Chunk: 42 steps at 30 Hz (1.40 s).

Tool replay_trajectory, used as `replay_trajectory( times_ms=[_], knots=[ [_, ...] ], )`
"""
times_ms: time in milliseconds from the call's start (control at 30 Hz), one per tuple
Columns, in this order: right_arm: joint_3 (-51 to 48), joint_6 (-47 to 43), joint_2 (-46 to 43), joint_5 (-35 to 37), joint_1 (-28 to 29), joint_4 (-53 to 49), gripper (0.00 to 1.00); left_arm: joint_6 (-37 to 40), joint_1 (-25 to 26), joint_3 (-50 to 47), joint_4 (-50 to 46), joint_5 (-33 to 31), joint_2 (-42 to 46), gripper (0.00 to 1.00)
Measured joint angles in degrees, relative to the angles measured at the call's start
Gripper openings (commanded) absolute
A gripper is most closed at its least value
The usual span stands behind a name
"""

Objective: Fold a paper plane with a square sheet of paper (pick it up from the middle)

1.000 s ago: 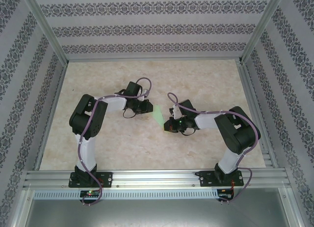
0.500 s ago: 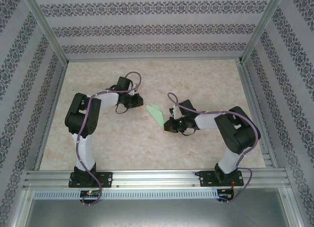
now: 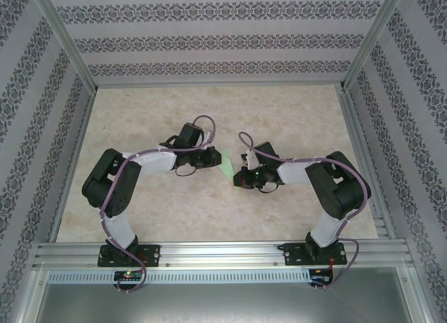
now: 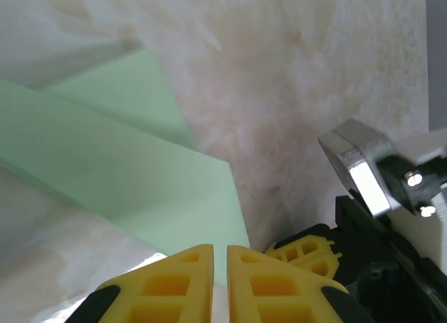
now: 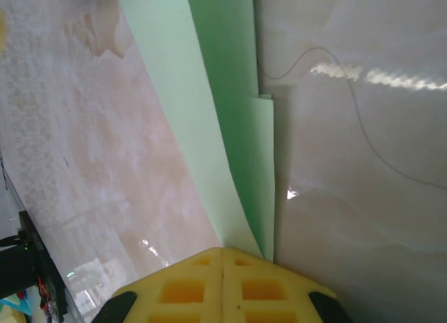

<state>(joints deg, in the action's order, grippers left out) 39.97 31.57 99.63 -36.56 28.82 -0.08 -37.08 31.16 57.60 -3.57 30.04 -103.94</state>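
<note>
1. The paper plane (image 3: 225, 162) is pale green, unmarked, and folded into flat overlapping layers with sharp straight creases.
2. It lies on the beige marbled table (image 3: 174, 211), about mid-table, in the small space between the two arm tips.
3. In the left wrist view, stacked flaps end in an angled edge. One long crease runs across them from the upper left towards the lower right.
4. In the right wrist view, it is a long narrow strip with a centre fold. A short stepped edge shows where one layer ends over another.
5. The right gripper (image 5: 222, 260) has its yellow fingers pressed tight together with no gap. The near end of the paper plane runs straight in between the tips, so it is pinched there.
6. The left gripper (image 4: 220, 256) has its yellow fingers almost together, with only a thin slit between them.
7. The left tips sit at the plane's edge, low over the table. I cannot tell whether they grip the paper or only touch it.
8. The right gripper's yellow fingers (image 4: 307, 253) show just beside the left tips, close to the plane's corner.
</note>
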Motion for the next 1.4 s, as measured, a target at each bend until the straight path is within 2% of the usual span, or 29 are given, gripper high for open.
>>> replay_trajectory(
  times_ms=[200, 500, 867, 1100, 1400],
  knots=[
    [0.0, 0.0, 0.0, -0.02, 0.0, 0.07, 0.0, -1.18, 1.92, 1.92, 0.96, 0.15, -6.05, 0.1],
    [0.04, -0.04, -0.39, 0.24, 0.02, -0.28, 0.0, 0.81, 1.92, 4.94, -2.45, -8.13, -7.76, 0.09],
    [6.01, -0.33, -0.5, 2.01, 1.88, -7.69, 0.0, 1.03, 1.92, 6.34, -3.13, -7.21, -9.01, 0.09],
    [10.05, -0.46, 3.21, 2.51, 2.32, -7.67, 0.0, 1.05, 1.92, 6.49, -3.13, -7.02, -9.14, 0.09],
    [8.72, -0.44, 4.7, 1.66, 1.57, -5.11, 0.0, 1.68, 1.92, 6.82, -3.43, -7.04, -9.35, 0.09]
  ],
)
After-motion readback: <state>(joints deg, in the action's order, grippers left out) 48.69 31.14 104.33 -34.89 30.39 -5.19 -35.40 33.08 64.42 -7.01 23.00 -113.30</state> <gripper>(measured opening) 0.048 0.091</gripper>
